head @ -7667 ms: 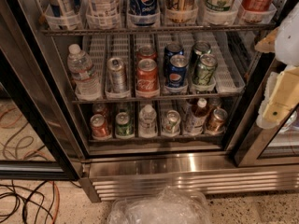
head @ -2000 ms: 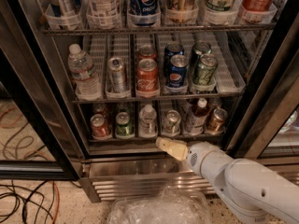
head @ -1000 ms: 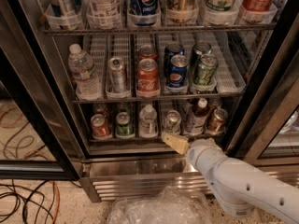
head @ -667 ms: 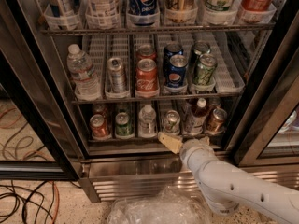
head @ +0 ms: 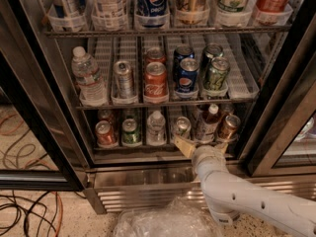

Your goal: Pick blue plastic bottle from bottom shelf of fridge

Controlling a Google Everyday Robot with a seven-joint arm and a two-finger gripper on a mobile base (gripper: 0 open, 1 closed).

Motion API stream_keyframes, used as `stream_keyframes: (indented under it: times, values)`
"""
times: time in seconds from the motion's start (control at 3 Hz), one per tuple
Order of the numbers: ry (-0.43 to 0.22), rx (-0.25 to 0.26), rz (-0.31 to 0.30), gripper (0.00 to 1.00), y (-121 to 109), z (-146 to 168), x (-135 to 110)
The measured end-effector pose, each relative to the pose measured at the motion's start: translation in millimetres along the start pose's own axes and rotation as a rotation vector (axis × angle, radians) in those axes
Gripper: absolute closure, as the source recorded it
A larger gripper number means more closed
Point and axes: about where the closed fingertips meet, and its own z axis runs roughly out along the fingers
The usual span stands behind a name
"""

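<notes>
Just above tool [head: 200,143], blue plastic bottle [head: 207,125]

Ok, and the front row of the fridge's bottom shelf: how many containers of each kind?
Cans: 4 (red can, green can, silver can, copper-brown can)
Bottles: 2 (water bottle, blue plastic bottle)
Total: 6
The gripper is at the bottom shelf front edge, below the blue plastic bottle, jaws open.
</notes>
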Motion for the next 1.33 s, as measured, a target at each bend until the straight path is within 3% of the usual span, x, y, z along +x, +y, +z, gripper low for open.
stream_keyframes:
  times: [0.33, 0.67, 1.33]
  values:
    - [0.0, 0.0, 0.0, 0.0, 0.1, 0.1, 0.1]
    - [0.016, 0.002, 0.049, 0.0, 1.1, 5.3, 11.8]
    - [0.003, 0.071, 0.103, 0.15, -15.4, 9.7, 18.8]
